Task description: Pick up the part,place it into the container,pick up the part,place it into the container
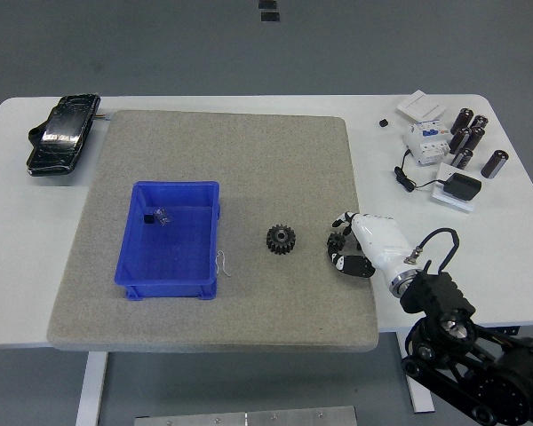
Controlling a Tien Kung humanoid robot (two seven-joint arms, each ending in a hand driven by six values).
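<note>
the right hand [354, 246] lay on the grey mat [213, 142], near its right edge. its fingers [339, 241] were curled around a dark gear [337, 239], but i could not tell if they held it tight. another gear [281, 239] sat just to the left, all by itself. past that was a blue bin [131, 266] with a small part [162, 216] inside. far back sat a black bag [62, 135] on the left, and cylinders [473, 139] and a charger [464, 187] on the right.

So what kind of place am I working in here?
Probably a lab or workshop test bench: a white table with a grey felt mat, a blue parts bin, a loose metal gear, and electrical components clustered at the far right.
</note>
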